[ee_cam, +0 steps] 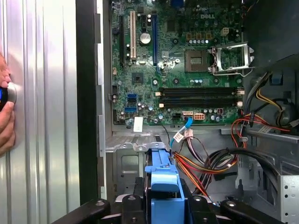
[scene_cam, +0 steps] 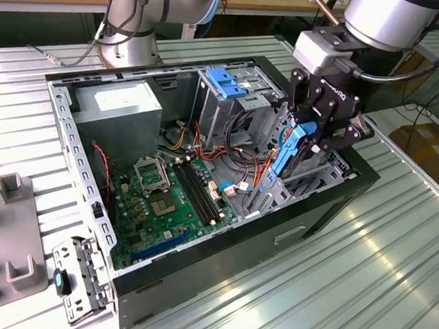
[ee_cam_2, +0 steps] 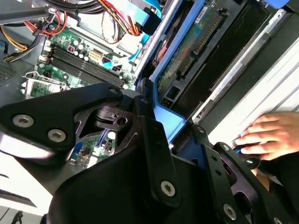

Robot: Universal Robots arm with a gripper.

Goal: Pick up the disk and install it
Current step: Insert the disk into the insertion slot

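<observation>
My gripper [scene_cam: 311,141] is shut on the disk [scene_cam: 290,150], which it holds on edge over the front bay of the open computer case [scene_cam: 197,272], at the exterior view's right. The disk's blue side rail faces the camera there. In the second wrist view the disk [ee_cam_2: 187,56] shows its green circuit board and blue rail, and a black finger [ee_cam_2: 152,140] presses against it. In the first wrist view the blue rail of the disk [ee_cam: 163,184] sits between the black fingers, above a metal bay frame [ee_cam: 126,163].
Inside the case lie the motherboard [scene_cam: 164,198], a grey power-supply box [scene_cam: 122,109], a drive cage with blue top [scene_cam: 229,86] and loose coloured cables [ee_cam: 210,163]. A person's hand [ee_cam_2: 268,135] rests on the ribbed table beside the case. A grey fixture [scene_cam: 11,233] and metal bracket [scene_cam: 83,275] lie at the exterior view's left.
</observation>
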